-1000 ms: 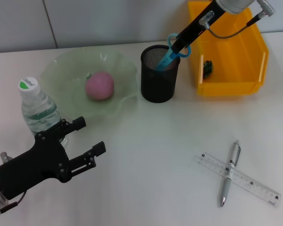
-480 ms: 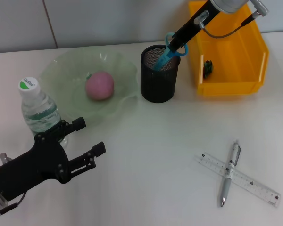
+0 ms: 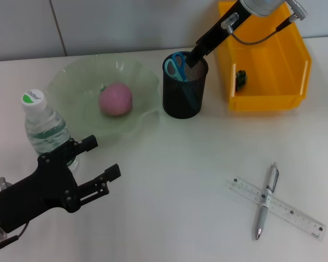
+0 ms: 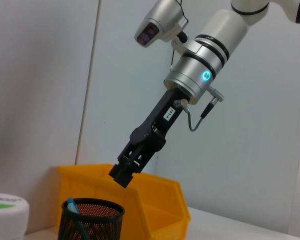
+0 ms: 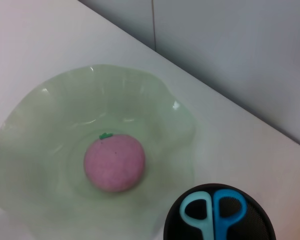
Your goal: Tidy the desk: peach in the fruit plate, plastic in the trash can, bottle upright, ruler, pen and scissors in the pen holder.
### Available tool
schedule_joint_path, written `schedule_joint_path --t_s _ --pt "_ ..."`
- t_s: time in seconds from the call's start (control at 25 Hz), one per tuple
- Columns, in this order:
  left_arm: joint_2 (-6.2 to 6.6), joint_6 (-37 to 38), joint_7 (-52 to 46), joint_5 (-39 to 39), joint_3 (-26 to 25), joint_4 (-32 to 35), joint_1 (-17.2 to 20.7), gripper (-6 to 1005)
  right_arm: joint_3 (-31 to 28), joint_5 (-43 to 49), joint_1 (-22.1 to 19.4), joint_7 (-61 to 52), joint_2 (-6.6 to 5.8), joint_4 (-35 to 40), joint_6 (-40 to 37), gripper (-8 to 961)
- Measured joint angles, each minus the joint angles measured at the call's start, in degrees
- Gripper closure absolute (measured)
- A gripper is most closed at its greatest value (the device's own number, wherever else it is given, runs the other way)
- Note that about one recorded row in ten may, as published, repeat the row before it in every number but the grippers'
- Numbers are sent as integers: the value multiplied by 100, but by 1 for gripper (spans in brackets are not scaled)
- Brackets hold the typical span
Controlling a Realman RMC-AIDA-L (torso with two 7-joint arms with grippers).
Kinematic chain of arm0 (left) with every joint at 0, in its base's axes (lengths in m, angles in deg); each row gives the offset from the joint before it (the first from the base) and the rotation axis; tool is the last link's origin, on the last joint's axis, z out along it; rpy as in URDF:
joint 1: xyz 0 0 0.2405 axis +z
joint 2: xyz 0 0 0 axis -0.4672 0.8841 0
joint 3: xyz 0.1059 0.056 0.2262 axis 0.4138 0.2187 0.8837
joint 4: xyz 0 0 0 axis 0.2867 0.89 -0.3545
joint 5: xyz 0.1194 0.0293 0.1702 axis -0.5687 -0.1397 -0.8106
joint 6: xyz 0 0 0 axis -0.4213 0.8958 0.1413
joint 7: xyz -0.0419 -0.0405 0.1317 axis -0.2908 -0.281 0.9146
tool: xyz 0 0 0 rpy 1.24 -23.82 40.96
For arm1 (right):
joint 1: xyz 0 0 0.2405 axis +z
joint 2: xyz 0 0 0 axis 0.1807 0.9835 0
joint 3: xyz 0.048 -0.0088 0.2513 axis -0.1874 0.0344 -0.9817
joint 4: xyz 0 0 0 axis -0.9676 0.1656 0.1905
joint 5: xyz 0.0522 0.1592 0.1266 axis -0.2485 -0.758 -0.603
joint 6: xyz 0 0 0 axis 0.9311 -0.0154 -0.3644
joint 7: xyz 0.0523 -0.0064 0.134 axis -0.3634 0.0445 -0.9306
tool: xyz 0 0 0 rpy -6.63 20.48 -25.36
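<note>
The blue-handled scissors (image 3: 176, 65) stand in the black mesh pen holder (image 3: 181, 101), handles up (image 5: 212, 210). My right gripper (image 3: 195, 54) hovers just above the holder's rim, open and empty; the left wrist view shows it too (image 4: 122, 176). The pink peach (image 3: 116, 99) lies in the green fruit plate (image 3: 142, 76). The bottle (image 3: 41, 123) stands upright at the left. A silver pen (image 3: 265, 202) lies across the clear ruler (image 3: 295, 214) at the front right. Low at the front left, beside the bottle, my left gripper (image 3: 101, 158) rests open.
A yellow bin (image 3: 295, 71) stands at the back right, just beside the pen holder, with a small dark green piece (image 3: 241, 79) inside. A grey wall runs behind the table.
The scissors have dropped out of my right gripper into the pen holder, and that gripper has moved slightly left. The left arm has barely moved.
</note>
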Motion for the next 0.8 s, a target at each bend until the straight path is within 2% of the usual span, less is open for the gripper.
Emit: schedule_joint_path --t_s 0.08,0.2,0.4,0.64,0.72,0.8 --pt "1 0 -1 0 2 0 0 189 0 0 0 0 4 9 0 660" --pt "3 8 -2 -1 4 0 3 189 0 0 -4 1 25 49 1 442" --pt "13 15 -2 -1 25 0 3 189 0 0 -37 6 56 140 -6 237" --pt "24 55 -2 -28 38 0 -3 189 0 -40 -78 27 76 230 -65 196" --pt "36 109 -2 -65 87 0 -26 189 -8 -52 -148 32 138 464 -194 195" --pt "68 222 -29 -263 188 57 -73 189 -14 -97 -372 37 309 1116 -560 195"
